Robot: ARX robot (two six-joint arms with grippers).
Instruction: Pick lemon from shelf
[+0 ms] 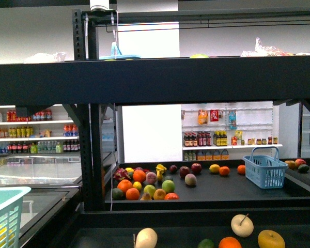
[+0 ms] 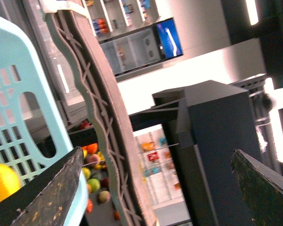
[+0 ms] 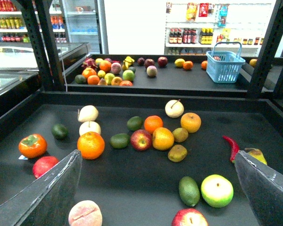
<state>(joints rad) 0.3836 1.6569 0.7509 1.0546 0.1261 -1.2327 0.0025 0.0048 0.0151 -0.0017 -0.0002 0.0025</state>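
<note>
Your black shelf fills the right wrist view, its wide tray scattered with fruit. At the front view's lower left sits a light-blue basket; the left wrist view shows a yellow fruit through its slots, though you cannot tell whether it is the lemon. Your right tool hangs spread and empty over the tray. Your left tool is also spread, beside the basket rim, holding nothing.
</note>
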